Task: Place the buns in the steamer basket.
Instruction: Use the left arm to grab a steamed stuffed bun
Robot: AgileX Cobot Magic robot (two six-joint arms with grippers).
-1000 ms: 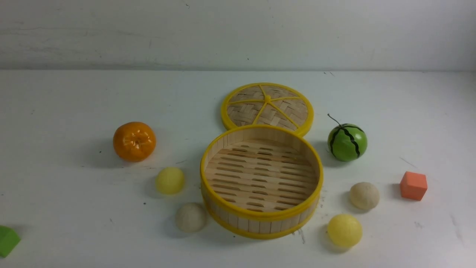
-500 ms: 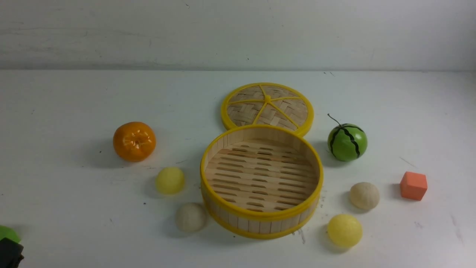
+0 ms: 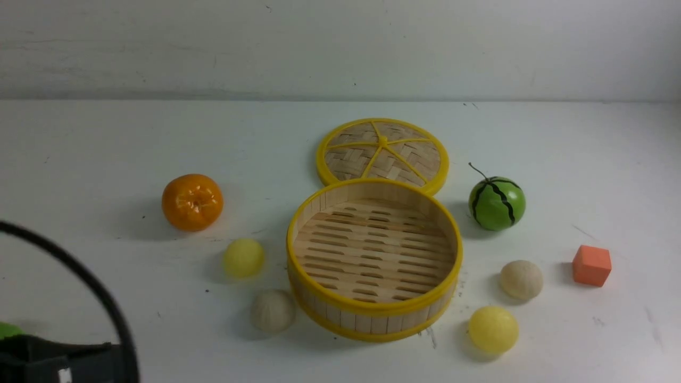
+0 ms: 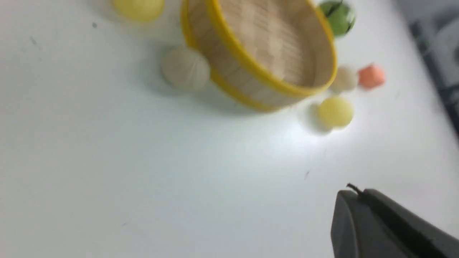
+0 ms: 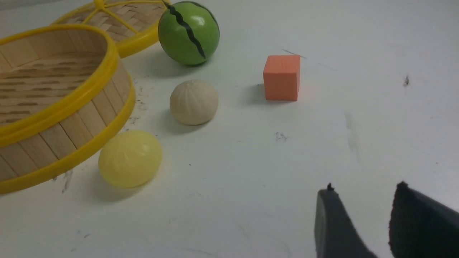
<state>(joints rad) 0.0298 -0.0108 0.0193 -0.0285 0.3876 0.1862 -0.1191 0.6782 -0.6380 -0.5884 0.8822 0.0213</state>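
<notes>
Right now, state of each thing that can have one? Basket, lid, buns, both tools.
steamer basket: upright, uncovered, empty
lid: off, lying flat on the table behind the basket
left yellow bun: on the table, outside the basket
left cream bun: on the table, outside the basket
right cream bun: on the table, outside the basket
right yellow bun: on the table, outside the basket
left tool: shut, nothing held
right tool: open, empty

White table (image 3: 106, 149), steamer basket (image 3: 374, 323), lid (image 3: 382, 154), four buns (image 3: 243, 258), orange (image 3: 192, 202), watermelon (image 3: 496, 204), cube (image 3: 591, 265)
</notes>
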